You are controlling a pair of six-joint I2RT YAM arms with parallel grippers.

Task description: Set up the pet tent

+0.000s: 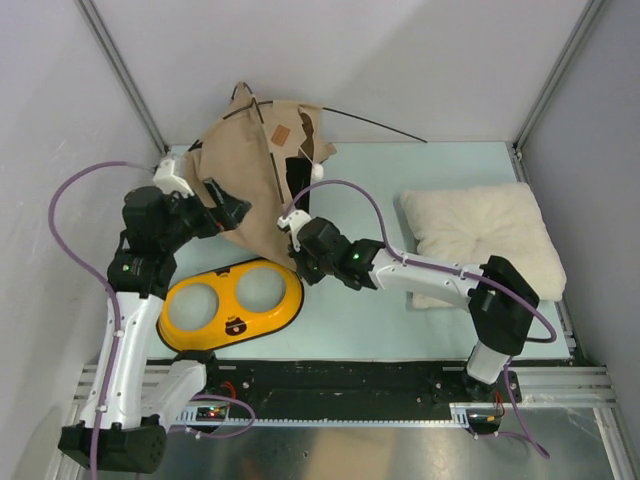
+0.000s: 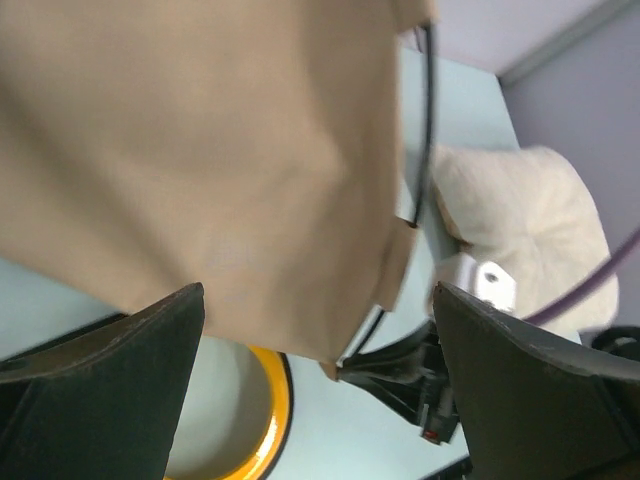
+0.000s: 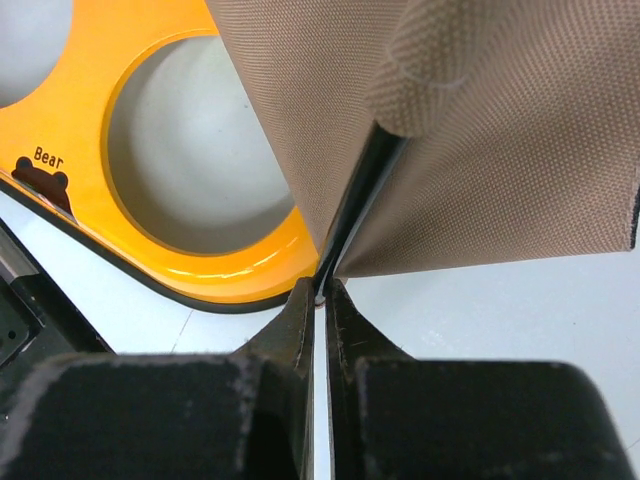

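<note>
Jaws of the right gripper [image 3: 320, 297] are pinched almost closed on a thin black pole [image 3: 352, 205] at the hem of the pet tent [image 1: 255, 180]. The left gripper [image 2: 318, 300] stands wide, fabric hanging before it, gripping nothing. Past the yellow feeder [image 1: 235, 300] the tent slumps half-raised, back-left on the table [image 1: 380, 320]. Spreading the poles seems in hand. The next move likely calls for drawing this pole outward while the left steadies the cloth.

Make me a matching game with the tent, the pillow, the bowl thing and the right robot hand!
Things:
1. pet tent
2. pillow
3. feeder
4. right gripper

Colours or states:
a. yellow
b. shut on a black pole
c. tan
d. cream

Pairs: 1-c, 2-d, 3-a, 4-b
</note>
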